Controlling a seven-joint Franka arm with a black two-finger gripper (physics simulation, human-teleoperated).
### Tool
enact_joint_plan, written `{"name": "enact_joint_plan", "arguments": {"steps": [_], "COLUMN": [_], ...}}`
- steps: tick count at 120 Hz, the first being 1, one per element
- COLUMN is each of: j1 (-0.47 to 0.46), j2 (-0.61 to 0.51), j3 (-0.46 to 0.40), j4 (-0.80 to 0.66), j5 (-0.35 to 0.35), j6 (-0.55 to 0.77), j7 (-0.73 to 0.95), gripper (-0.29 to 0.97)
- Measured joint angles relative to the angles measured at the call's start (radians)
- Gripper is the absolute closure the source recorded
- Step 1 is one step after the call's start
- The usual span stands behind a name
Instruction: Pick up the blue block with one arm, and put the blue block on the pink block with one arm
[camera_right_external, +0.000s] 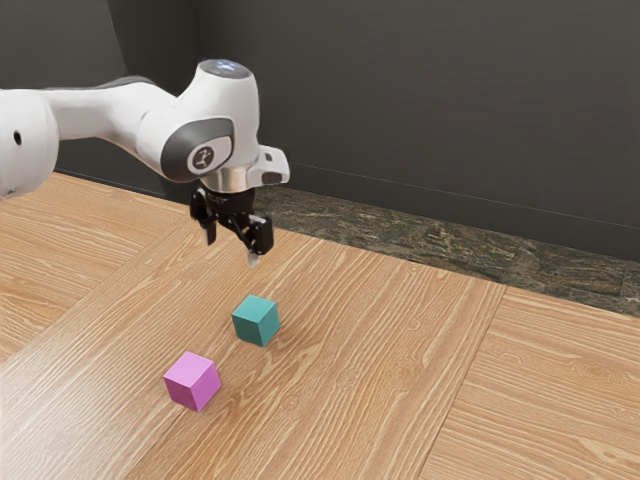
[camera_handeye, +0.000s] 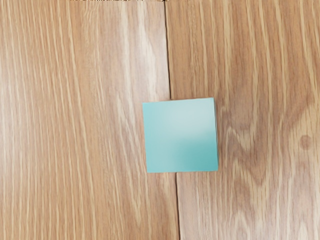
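Pink block (camera_right_external: 192, 380) seen resting on table (camera_right_external: 420, 380), gripper (camera_right_external: 232, 243) held above the wood, fingers spread, nothing grasped, blue block (camera_right_external: 256, 320) set on the table at 1 o'clock from pink, apart, at 5 o'clock from gripper.

Simulated indoor room, kind unclear: wood-plank table (camera_right_external: 400, 380), dark marbled floor strip (camera_right_external: 450, 240) behind, plain dark wall (camera_right_external: 450, 90).

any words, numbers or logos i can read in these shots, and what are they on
None: no readable words or numbers.
The blue block, pink block and table are unmarked.
A white emblem on the arm's grey joint cap is too small to read.
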Motion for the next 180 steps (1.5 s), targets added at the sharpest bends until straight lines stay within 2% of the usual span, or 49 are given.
{"name": "enact_joint_plan", "arguments": {"steps": [20,34,86,130,180], "j1": [0.007,0.001,0.005,-0.001,-0.031], "j2": [0.04,0.007,0.01,0.185,0.24], "j3": [0.01,0.057,0.117,0.118,0.11], "j4": [-0.038,-0.136,-0.228,-0.096,-0.046], "j5": [-0.013,-0.031,-0.041,-0.045,-0.062], "j6": [0.104,0.149,0.208,0.25,0.259], "j7": [-0.051,-0.081,-0.145,-0.146,-0.142], "gripper": [0.0,0.0,0.0,0.0,0.0]}}
